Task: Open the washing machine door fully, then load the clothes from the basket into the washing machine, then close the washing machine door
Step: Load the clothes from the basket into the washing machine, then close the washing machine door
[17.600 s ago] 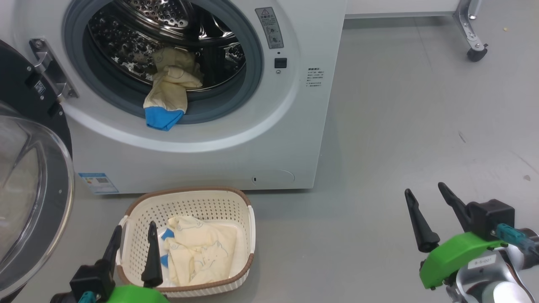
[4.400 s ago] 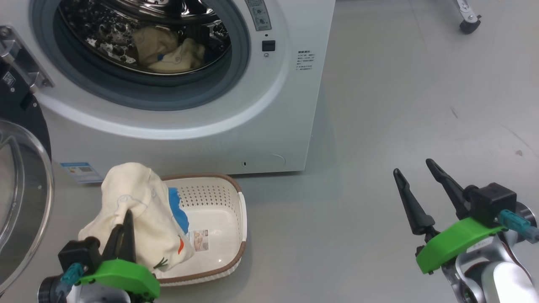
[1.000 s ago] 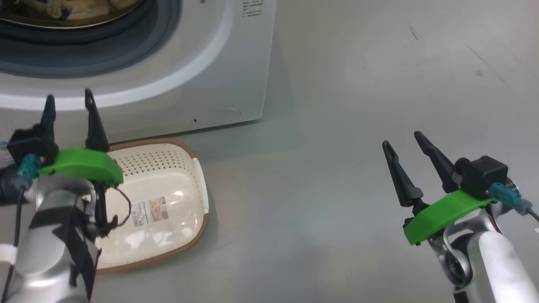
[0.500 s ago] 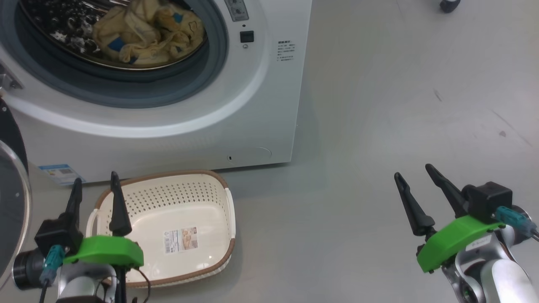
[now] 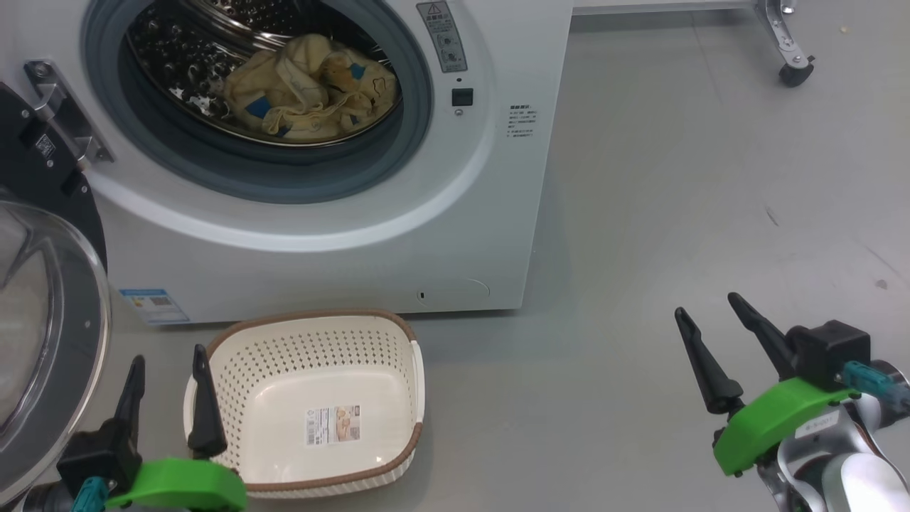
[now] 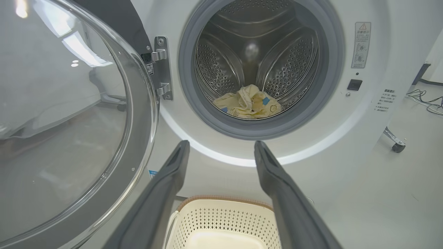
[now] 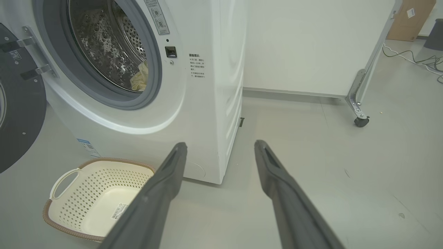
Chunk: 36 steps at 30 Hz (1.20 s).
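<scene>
The clothes (image 5: 309,96) lay bunched in the steel drum (image 5: 178,50) of the washing machine (image 5: 355,235), whose door (image 5: 43,341) stood swung wide at the left. The basket (image 5: 306,315) sat on the floor (image 5: 640,213) just before the machine, its label sticker (image 5: 333,424) showing. The left pincer (image 5: 169,354) hovered spread at the basket's left side, and the right pincer (image 5: 707,304) hung spread, well apart.

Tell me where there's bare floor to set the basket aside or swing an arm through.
Widest free patch: grey floor bordered by the washing machine's right side, the wheeled frame leg, the right gripper and the basket. Crowded on the left: the open washing machine door, left gripper and basket sit close together.
</scene>
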Motion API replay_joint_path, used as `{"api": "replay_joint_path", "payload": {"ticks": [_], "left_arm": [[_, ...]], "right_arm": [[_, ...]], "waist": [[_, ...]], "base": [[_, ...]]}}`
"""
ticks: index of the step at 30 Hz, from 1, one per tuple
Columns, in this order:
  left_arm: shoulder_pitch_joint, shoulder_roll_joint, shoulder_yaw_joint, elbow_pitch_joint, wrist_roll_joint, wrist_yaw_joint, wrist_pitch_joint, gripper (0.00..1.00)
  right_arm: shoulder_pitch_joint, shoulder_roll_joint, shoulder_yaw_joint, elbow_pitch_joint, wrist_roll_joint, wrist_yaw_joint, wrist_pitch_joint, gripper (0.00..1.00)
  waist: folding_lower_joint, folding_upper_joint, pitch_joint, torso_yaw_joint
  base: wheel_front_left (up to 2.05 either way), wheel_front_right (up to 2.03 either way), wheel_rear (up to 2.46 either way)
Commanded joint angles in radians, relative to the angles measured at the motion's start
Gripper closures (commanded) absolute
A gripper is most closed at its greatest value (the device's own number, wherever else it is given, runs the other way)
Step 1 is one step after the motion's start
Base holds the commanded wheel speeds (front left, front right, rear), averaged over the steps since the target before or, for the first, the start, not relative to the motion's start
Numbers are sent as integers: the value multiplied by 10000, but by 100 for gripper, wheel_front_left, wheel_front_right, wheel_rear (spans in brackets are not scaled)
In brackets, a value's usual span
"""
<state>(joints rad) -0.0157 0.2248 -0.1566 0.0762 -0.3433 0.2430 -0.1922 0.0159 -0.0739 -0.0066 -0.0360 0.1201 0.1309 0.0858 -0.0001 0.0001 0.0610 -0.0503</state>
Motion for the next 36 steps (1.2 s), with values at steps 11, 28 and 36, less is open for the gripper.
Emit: {"api": "replay_joint_path", "payload": {"ticks": [11,28,36], "left_arm": [[-135,184,197,-524,59,331,-18,0],[-206,241,20,-470,-20,282,6,0],[-189,243,-23,-447,-84,312,28,0]], "right_arm": [[-126,-179,111,-617,-306,-2,100,0],[10,-29,-15,-753,-614,-2,124,0],[45,-9,-16,-732,-618,-2,136,0]], "waist": [[1,-1,-128,-36],[1,-1,-230,-85],[1,-1,-288,-120]], "base": [[0,0,0],[0,0,0],[0,0,0]]}}
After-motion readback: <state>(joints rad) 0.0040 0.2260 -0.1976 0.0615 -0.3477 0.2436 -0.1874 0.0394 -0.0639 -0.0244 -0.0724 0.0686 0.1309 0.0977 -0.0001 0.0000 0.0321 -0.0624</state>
